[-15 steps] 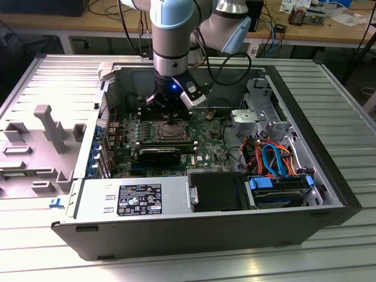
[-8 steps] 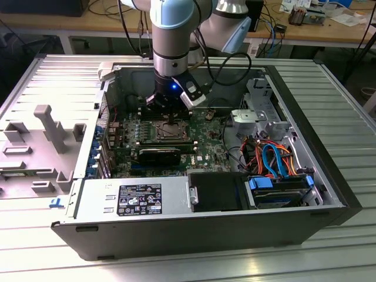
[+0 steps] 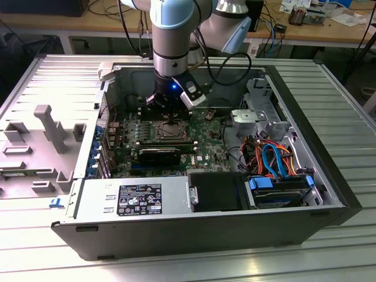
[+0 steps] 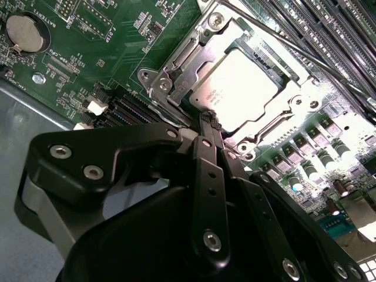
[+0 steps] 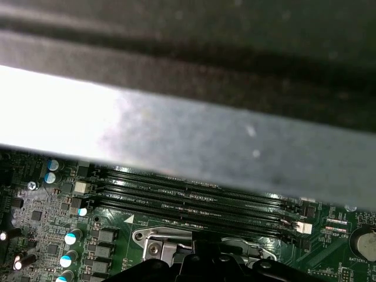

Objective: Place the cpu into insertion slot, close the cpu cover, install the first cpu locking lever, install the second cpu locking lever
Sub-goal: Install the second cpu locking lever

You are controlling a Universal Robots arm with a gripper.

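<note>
- one open computer case [image 3: 329, 194] lies on its side on a ribbed metal table [image 3: 346, 94]; one robot arm [image 3: 173, 35] reaches down into it from the far side.
- nearest in the exterior view, inside the case: one grey power supply [image 3: 132, 200] with a label, and to the exterior view's right one drive bay [image 3: 279, 191] with blue clips, under a bunch of orange and blue cables [image 3: 273, 155].
- behind these lies one green board [image 3: 205, 150], filling the middle of the case.
- one gripper [image 3: 171, 117] hangs over the socket in the middle of the board; in the second wrist view its two black fingers [image 4: 210, 176] lie pressed together, closed with nothing between them, tips touching the near edge of the cover [image 4: 176, 79].
- one cpu [image 4: 247, 88] sits in the slot [image 3: 169, 130]: a flat square chip with a dull silver-grey top and small dark print near one edge.
- the cover, a thin silver frame, lies flat around the chip, whose top shows through the cover's window.
- one thin metal lever [image 4: 294, 50] runs along the far side of the cover.
- one round coin battery [image 4: 24, 33] sits on the board, well apart from the socket.
- four long black memory slots [image 5: 194, 202] run side by side just beyond the socket in the first wrist view.
- at the exterior view's left, on the table outside the case, rests one grey moulded tray [image 3: 41, 147].
</note>
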